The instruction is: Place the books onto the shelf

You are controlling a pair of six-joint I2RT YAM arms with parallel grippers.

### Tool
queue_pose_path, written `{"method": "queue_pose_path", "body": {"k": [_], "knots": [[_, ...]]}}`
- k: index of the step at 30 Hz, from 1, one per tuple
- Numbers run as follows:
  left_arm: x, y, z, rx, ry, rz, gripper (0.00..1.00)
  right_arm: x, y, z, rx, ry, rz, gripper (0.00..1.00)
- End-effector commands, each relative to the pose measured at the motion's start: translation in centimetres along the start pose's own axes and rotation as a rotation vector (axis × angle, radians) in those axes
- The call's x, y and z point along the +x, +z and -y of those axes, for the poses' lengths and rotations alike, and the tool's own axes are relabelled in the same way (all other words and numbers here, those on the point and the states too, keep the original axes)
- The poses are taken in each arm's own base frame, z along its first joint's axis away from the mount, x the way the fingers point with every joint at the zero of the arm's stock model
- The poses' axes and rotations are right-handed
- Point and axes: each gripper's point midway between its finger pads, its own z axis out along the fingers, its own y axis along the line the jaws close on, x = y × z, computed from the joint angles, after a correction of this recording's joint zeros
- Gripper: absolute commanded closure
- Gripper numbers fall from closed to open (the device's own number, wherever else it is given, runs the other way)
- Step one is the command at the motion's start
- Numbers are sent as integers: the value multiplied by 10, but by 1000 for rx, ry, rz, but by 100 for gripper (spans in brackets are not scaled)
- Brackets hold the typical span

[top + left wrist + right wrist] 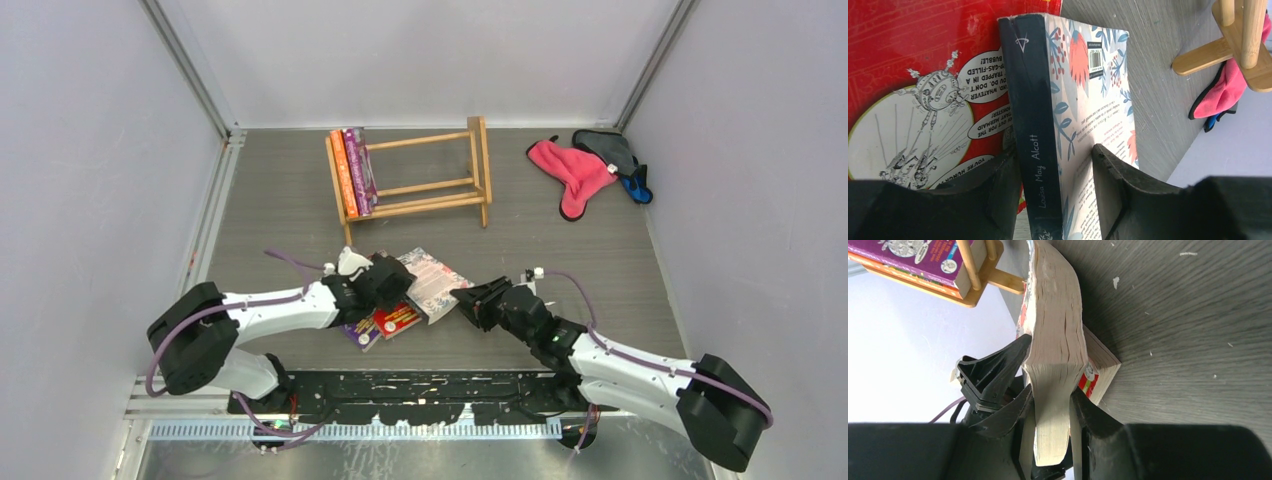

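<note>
The right gripper (1053,415) pinches the floral book (1053,330) by its page edge. The left gripper (1055,190) straddles its spine, and I cannot tell if it is clamped. Uneven pulling could splay the pages and drop it.

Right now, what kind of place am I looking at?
Probably a robot test cell: blank white walls framed by metal rails, a left arm and right arm mounted together, staged props like a wooden shelf and floral book.
</note>
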Motion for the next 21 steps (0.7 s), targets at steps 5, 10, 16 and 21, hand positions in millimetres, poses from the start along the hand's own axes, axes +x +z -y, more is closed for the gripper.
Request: {"method": "queue_pose_path", "body": {"k": [5, 10, 16, 21], "knots": [[-19, -6, -5, 45, -87, 66, 65, 22, -10, -40, -107, 93, -125, 99], [-23, -16, 7, 97, -66, 95, 100, 27, -12, -43, -102, 70, -147, 97], [-28, -41, 31, 144, 27, 167, 100, 26, -20, -39, -79, 20, -143, 59], [-30, -72, 58, 178, 158, 239, 100, 18, -35, -30, -42, -53, -115, 48]]}}
